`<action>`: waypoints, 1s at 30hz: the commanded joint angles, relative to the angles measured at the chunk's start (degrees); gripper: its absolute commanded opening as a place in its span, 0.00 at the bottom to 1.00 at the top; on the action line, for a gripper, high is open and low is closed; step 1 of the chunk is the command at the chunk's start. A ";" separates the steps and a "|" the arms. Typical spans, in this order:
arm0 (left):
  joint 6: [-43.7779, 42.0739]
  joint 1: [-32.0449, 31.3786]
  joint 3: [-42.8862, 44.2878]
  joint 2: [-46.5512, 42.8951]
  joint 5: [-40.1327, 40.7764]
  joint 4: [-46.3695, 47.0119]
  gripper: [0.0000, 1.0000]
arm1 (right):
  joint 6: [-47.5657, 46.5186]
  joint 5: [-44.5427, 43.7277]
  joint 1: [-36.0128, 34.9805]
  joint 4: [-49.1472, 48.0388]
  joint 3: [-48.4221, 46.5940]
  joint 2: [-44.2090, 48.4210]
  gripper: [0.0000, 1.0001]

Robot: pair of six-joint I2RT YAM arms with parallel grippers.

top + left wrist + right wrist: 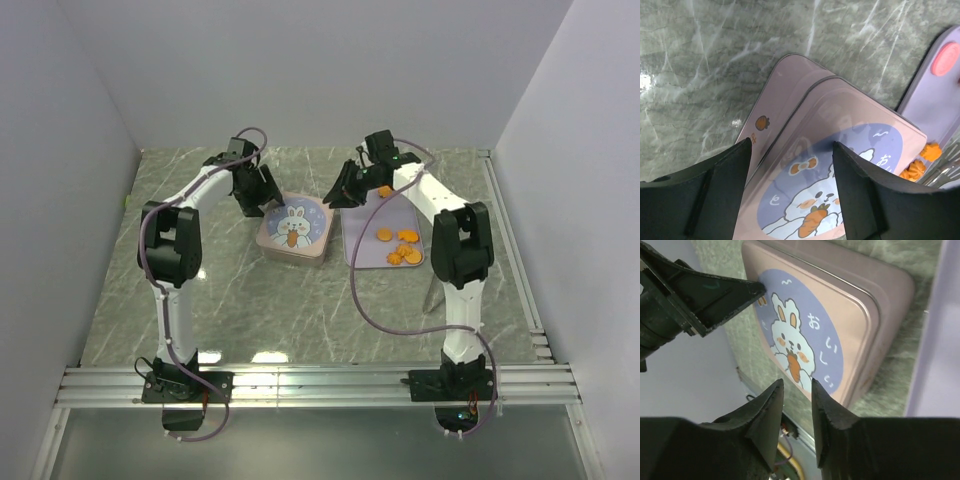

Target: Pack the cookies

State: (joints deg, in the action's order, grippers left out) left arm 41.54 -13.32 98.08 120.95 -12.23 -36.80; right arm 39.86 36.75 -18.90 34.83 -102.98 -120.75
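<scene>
Parked near the tin [293, 232] with left hand [791, 146] wide open, empty. Got right hand [796, 385] barely cracked, holding nothing either.

Wrist cam was pointing down at the pink tin [875, 340]. Its top had that cartoon rabbit [792, 340] hugging a carrot on a blue oval, with some Japanese lettering next to it. The right gripper [796, 390] sat at the bottom of the shot, jaws only a thin slit apart and nothing pinched between them, tips lined up just under the rabbit. In the top left corner the left gripper's fingertip [752, 288] poked in right at the edge of the oval; honestly couldn't tell if it touched the tin. The lavender tray [945, 340] ran down the right side, with a strip of marble table [890, 390] between it and the tin.
</scene>
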 commanded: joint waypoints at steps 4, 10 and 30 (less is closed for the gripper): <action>-0.93 -0.30 4.48 2.71 -0.87 -3.10 0.72 | 5.23 8.86 -1.41 -8.18 -2.75 -4.75 0.28; -0.93 -0.30 6.42 3.51 -1.57 -4.25 0.72 | 11.47 9.13 2.37 -13.81 1.37 -11.43 0.19; -1.73 -1.27 3.35 -0.35 0.98 -4.25 0.73 | 5.41 5.44 3.16 -8.64 1.73 -2.14 0.21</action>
State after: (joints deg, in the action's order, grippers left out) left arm 40.86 -14.81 102.35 124.31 -12.12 -40.21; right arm 47.81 43.79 -15.51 24.88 -101.54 -130.06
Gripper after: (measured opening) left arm 0.729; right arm 0.203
